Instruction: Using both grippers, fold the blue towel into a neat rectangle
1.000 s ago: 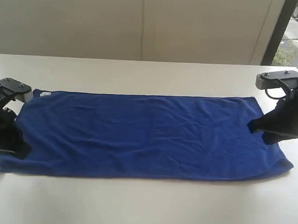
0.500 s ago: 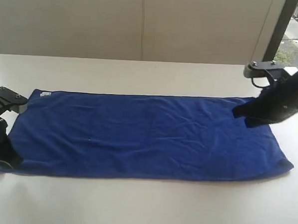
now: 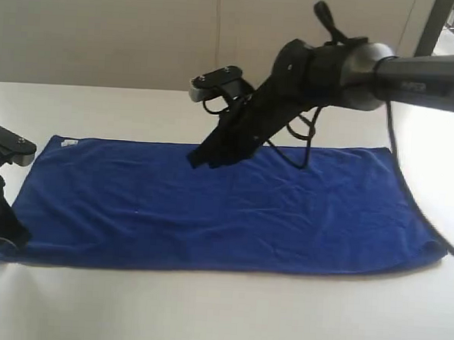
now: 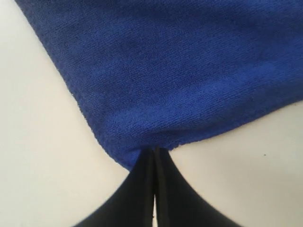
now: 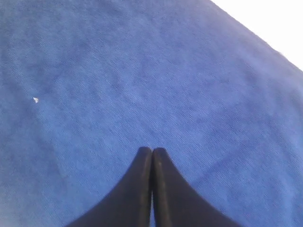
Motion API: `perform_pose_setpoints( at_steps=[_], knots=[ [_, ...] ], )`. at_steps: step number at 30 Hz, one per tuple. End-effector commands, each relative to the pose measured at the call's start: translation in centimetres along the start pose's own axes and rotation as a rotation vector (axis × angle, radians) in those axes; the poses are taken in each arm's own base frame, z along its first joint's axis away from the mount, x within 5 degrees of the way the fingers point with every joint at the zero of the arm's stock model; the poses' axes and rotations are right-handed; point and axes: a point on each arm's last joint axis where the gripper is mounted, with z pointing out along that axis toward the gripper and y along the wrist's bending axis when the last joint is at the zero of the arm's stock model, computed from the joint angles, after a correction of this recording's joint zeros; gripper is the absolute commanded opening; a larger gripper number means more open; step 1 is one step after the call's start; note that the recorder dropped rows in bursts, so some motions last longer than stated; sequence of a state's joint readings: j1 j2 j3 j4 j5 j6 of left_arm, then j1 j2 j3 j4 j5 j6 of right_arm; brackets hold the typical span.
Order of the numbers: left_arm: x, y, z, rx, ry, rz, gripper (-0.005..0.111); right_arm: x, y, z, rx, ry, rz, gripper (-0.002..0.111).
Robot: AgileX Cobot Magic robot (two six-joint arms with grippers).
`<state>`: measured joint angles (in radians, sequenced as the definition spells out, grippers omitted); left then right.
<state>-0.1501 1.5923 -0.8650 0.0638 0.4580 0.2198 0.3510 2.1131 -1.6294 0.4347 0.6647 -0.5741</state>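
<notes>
The blue towel (image 3: 232,208) lies flat and unfolded on the white tabletop (image 3: 227,315), its long axis running side to side across the exterior view. My left gripper (image 3: 9,238), jaws shut, sits at its near left corner; whether it pinches cloth I cannot tell. My right gripper (image 3: 198,161), shut and empty, hovers near the far edge, left of centre. A clean fold, I judge, needs both pinching matching corners and lifting together.
</notes>
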Motion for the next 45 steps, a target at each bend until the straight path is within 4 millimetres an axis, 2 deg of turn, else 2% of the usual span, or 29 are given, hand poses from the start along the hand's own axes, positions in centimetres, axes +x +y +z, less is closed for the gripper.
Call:
perform_pose_setpoints(
  at_steps=[1, 5, 10, 14, 21, 30, 36, 45],
  knots=[
    [0.5, -0.2, 0.9, 0.001, 0.01, -0.014, 0.0, -0.5, 0.6, 2.2, -0.019, 0.014, 0.01, 0.0],
    [1.3, -0.5, 1.8, 0.001, 0.009, -0.013, 0.0, 0.2, 0.4, 3.6, -0.021, 0.044, 0.013, 0.0],
    [1.0, -0.4, 1.9, -0.012, -0.027, -0.013, 0.0, 0.4, 0.2, 4.1, -0.013, 0.039, 0.016, 0.0],
    [0.8, -0.3, 1.9, -0.026, -0.046, -0.001, 0.0, 1.0, -0.1, 5.4, -0.011, 0.057, 0.022, 0.0],
    [0.8, -0.2, 2.2, -0.044, -0.071, 0.015, 0.0, 1.1, -0.1, 5.6, -0.006, 0.054, 0.023, 0.0],
    [1.2, -0.3, 3.8, -0.018, 0.003, 0.024, 0.0, 1.1, -0.2, 5.6, -0.003, 0.049, 0.023, 0.0],
    [2.0, -0.4, 3.8, -0.01, 0.084, 0.059, 0.0, 1.3, -0.2, 6.0, -0.004, 0.057, 0.026, 0.0],
    [2.2, -0.4, 3.8, -0.004, 0.107, 0.059, 0.0, 2.1, -0.4, 7.1, -0.009, 0.088, 0.028, 0.0]
  ],
)
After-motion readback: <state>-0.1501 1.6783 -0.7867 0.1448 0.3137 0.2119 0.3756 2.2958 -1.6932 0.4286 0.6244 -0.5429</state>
